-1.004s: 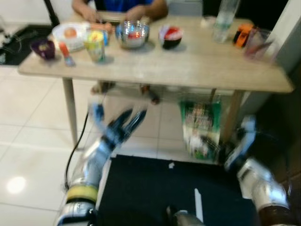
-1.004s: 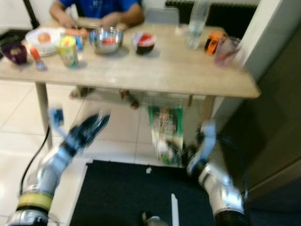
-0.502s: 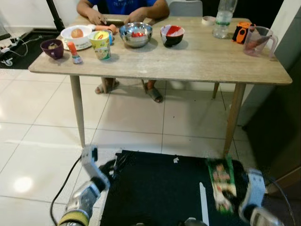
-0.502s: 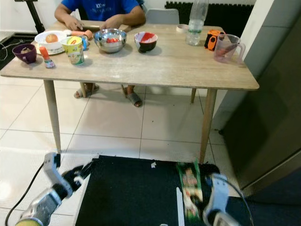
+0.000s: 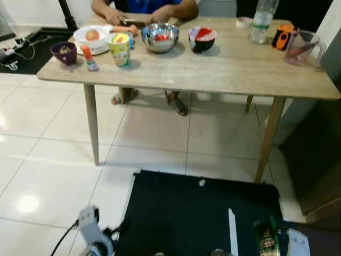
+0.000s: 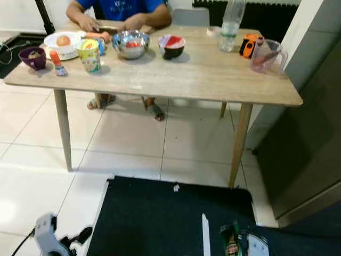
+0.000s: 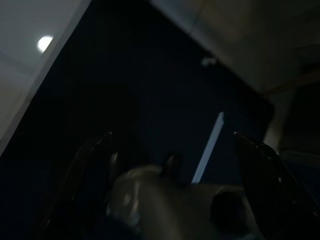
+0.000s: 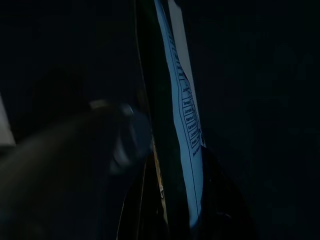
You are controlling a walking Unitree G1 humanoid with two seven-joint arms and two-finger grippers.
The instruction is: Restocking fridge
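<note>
A green snack packet [image 5: 265,240] hangs low at the bottom right, above the black mat [image 5: 186,208]. My right gripper [image 5: 270,247] is shut on it. In the right wrist view the packet [image 8: 170,125] stands on edge between the dark fingers, its white label turned outward. My left gripper [image 6: 80,235] hangs low at the bottom left, by the mat's edge. The left wrist view shows its two black fingers [image 7: 95,165] spread wide with nothing between them. The dark grey fridge [image 6: 303,154] stands at the right.
A wooden table [image 5: 240,69] stands ahead with a purple bowl [image 5: 64,52], a printed cup [image 5: 120,48], a steel bowl [image 5: 160,36], a water bottle [image 5: 261,21] and a pink jug [image 5: 301,48]. A person [image 5: 144,6] sits behind it. White tiles lie to the left.
Both arms have dropped further toward the bottom of the picture. The packet went down with the right gripper. The camera has shifted slightly.
</note>
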